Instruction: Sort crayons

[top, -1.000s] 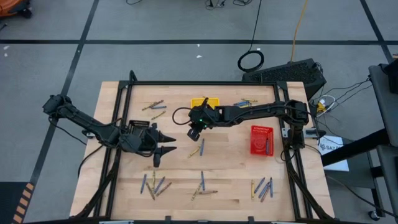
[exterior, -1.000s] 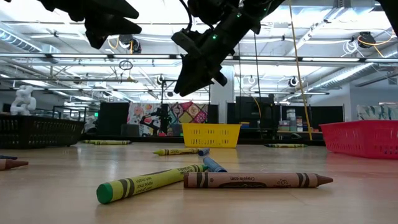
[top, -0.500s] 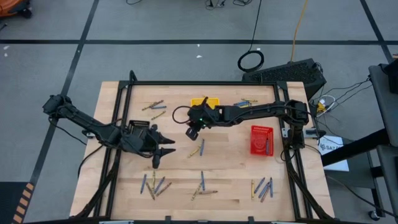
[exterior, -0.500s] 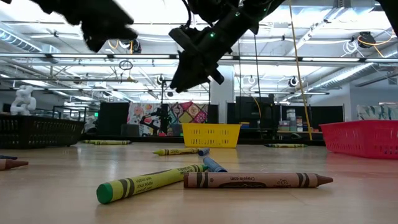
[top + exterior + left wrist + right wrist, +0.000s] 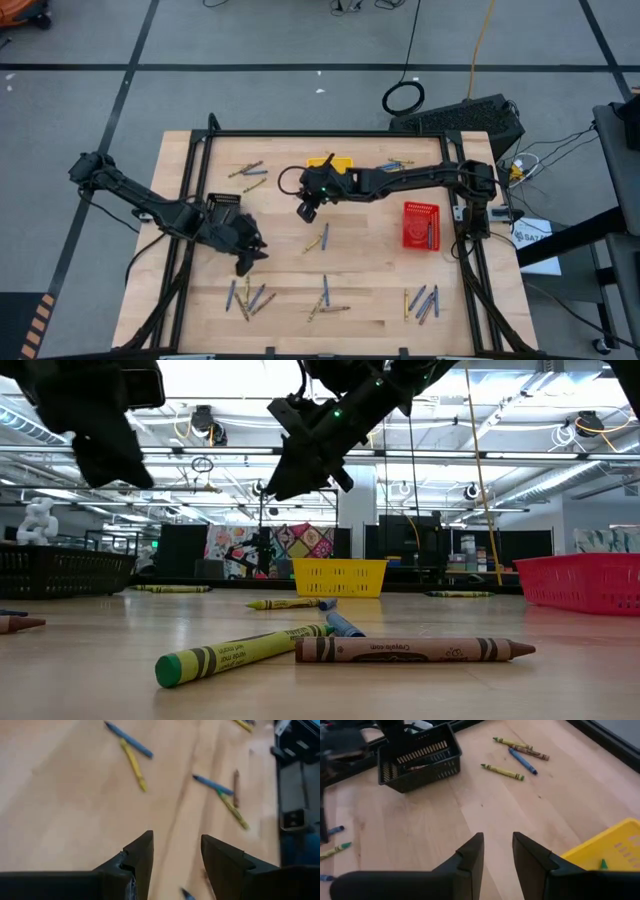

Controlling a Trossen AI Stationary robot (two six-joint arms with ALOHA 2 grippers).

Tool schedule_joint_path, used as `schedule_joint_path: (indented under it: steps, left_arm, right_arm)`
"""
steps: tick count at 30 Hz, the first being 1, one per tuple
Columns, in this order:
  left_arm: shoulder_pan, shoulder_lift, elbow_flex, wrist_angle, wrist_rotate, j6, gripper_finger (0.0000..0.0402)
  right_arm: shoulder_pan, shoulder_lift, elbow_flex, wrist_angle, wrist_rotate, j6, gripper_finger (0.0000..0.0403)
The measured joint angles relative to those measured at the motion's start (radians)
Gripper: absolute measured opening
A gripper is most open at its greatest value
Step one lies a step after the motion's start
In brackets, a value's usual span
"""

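High view is showing the left pincer hanging over the pale wooden desk, its fingers standing partly open and gripping nothing. Just below it, toward the desk's near edge, a cluster of thin blue and olive wax crayons is lying flat. Beside the pincer's arm, a black mesh plastic tray is sitting. Farther off, the right pincer is hovering with its fingers partly apart and empty, a yellow and blue crayon pair lying just beneath it. Behind it a yellow plastic tray is resting; well beyond, a red plastic tray is standing.
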Motion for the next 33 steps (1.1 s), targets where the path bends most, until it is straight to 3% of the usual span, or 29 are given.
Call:
schedule_joint_path:
  steps: [10, 23, 27, 33]
  left_arm:
    - [0.001, 0.0, 0.0, -0.071, -0.001, -0.079, 0.0169]
    - [0.001, 0.0, 0.0, -0.217, -0.008, -0.113, 0.0169]
    - [-0.008, 0.0, 0.0, -0.228, -0.007, -0.178, 0.0169]
    - [-0.05, 0.0, 0.0, -0.226, 0.022, -0.296, 0.0169]
  right_arm:
    - [0.015, 0.0, 0.0, -0.23, -0.055, 0.053, 0.0091]
    - [0.016, 0.0, 0.0, -0.206, -0.068, 0.047, 0.0091]
    - [0.017, 0.0, 0.0, -0.332, -0.148, 0.048, 0.0091]
    - [0.045, 0.0, 0.0, -0.552, -0.159, 0.102, 0.0091]
